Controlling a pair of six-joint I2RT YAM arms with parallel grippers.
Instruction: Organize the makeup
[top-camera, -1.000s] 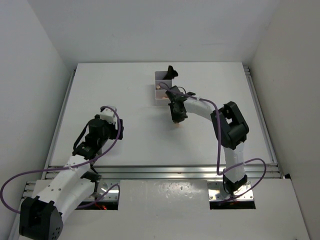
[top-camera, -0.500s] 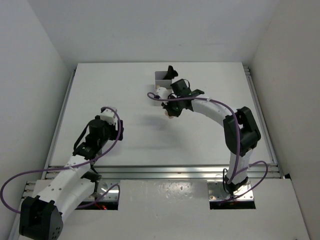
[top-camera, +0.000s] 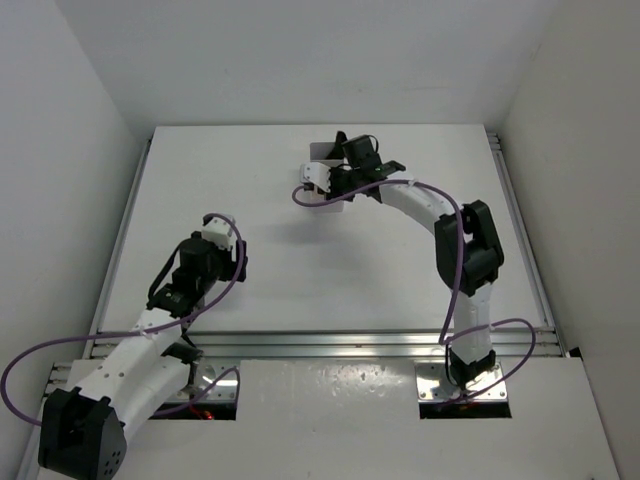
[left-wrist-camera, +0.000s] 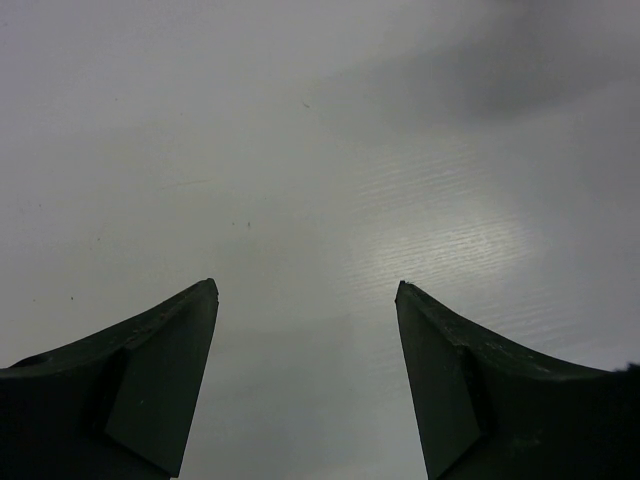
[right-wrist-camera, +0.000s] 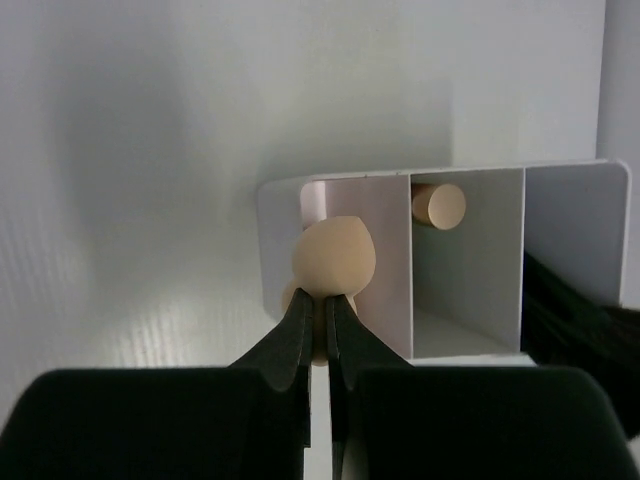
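Observation:
My right gripper (right-wrist-camera: 320, 300) is shut on a peach sponge (right-wrist-camera: 334, 252) and holds it over the near left corner of the white three-compartment box (right-wrist-camera: 411, 290). A peach-beige tube (right-wrist-camera: 438, 205) stands in the middle compartment. Black brush bristles (right-wrist-camera: 572, 312) fill the right compartment. In the top view the right gripper (top-camera: 335, 182) is at the box (top-camera: 322, 152), with a black brush (top-camera: 342, 143) sticking up behind it. My left gripper (left-wrist-camera: 306, 290) is open and empty over bare table, at the left middle in the top view (top-camera: 236, 258). Other makeup is not visible.
The white table (top-camera: 260, 180) has metal rails along its left, right and near edges. White walls close in the sides and back. The box stands at the back centre of the table.
My right gripper has carried the peach sponge from the middle of the table back and left to the white box. The left arm has not moved.

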